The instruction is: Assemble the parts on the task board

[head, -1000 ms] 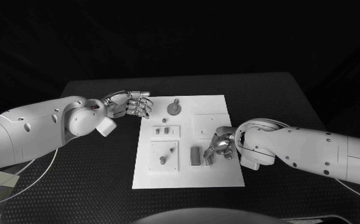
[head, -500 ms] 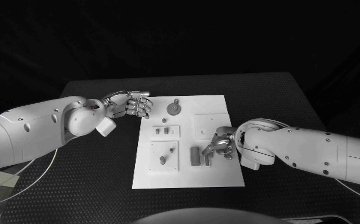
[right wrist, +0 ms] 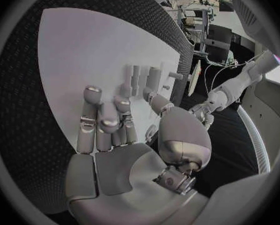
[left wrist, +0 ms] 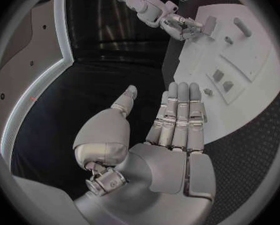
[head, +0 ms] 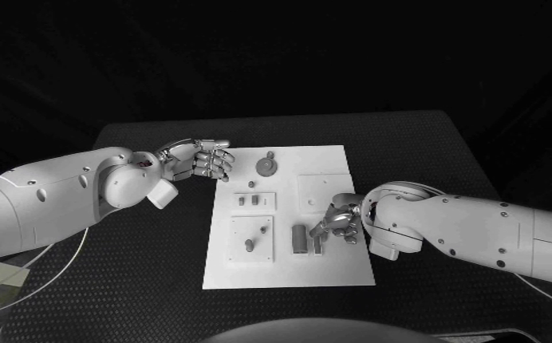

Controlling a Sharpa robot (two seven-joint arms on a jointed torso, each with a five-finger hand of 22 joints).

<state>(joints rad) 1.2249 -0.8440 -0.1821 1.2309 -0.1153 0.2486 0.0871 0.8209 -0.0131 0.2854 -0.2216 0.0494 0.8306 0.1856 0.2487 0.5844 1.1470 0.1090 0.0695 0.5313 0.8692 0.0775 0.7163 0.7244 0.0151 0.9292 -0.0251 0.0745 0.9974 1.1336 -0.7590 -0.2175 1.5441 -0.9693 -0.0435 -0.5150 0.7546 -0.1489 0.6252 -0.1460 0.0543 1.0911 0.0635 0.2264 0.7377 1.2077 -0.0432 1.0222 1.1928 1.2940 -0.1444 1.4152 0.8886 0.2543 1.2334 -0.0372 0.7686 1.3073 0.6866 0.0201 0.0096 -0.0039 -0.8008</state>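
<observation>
The board [head: 290,215] lies flat in the middle of the table [head: 138,247], with small grey parts on its raised plates: a round disc [head: 266,167] at the far end, two short pegs [head: 246,199] on the middle-left plate, two more pieces [head: 255,237] on the near-left plate, and an upright block [head: 299,238] near the middle of the near half.

The parts look small, rigid and light, probably smooth plastic or metal, so they should not deform but could slip or tip from a loose pinch. A fingertip pinch across the flat sides of the block, or round a peg's shank, seems the sound hold.

The right hand [head: 337,223] hangs over the board just right of the block, fingers curled down toward a thin piece [head: 317,244] beside it. In the right wrist view the fingertips [right wrist: 122,105] sit close to several upright pieces [right wrist: 140,78], but I cannot tell whether anything is pinched. The left hand [head: 203,159] hovers at the board's far-left edge, fingers straight and together, thumb apart, holding nothing.

The right hand hides part of the board beneath it, and the sockets are too small to make out.
</observation>
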